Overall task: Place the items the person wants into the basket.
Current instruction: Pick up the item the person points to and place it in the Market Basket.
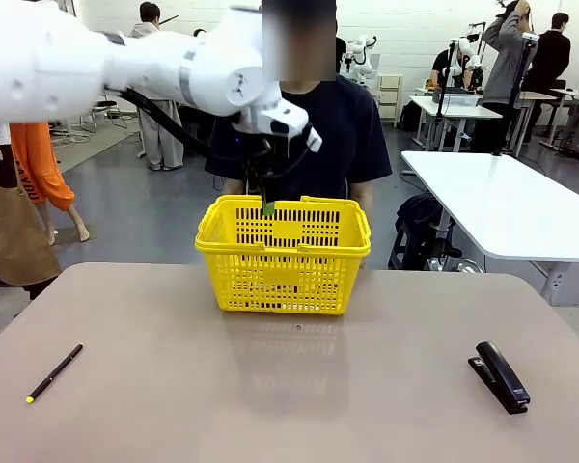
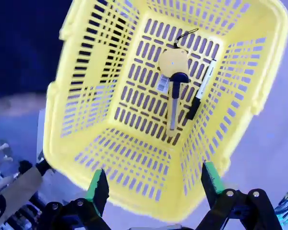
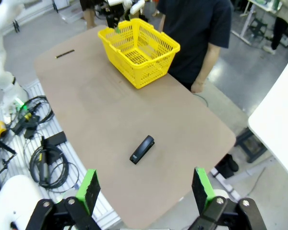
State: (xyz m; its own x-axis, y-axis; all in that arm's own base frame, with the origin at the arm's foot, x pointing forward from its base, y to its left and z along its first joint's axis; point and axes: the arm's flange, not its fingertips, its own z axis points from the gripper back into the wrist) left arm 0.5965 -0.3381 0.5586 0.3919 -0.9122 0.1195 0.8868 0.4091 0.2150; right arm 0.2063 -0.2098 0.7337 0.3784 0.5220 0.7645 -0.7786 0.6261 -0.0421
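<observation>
The yellow basket (image 1: 284,275) stands at the table's far middle, in front of the person (image 1: 340,130). My left gripper (image 1: 267,193) hangs open above its left end, holding nothing. Looking down from the left wrist, my left gripper (image 2: 153,184) frames the basket (image 2: 86,96), where three items lie on the floor: a round yellow tape measure (image 2: 173,61), a utility knife (image 2: 173,108) below it and a black marker (image 2: 201,88) beside them. My right gripper (image 3: 145,187) is open and empty, high over the table's right end, with the basket (image 3: 151,72) far off.
A thin black pen with a yellow tip (image 1: 55,372) lies near the front left of the table (image 1: 289,395). A black stapler (image 1: 499,376) lies at the front right. A white table (image 1: 502,203) stands beyond on the right, and other people stand in the background.
</observation>
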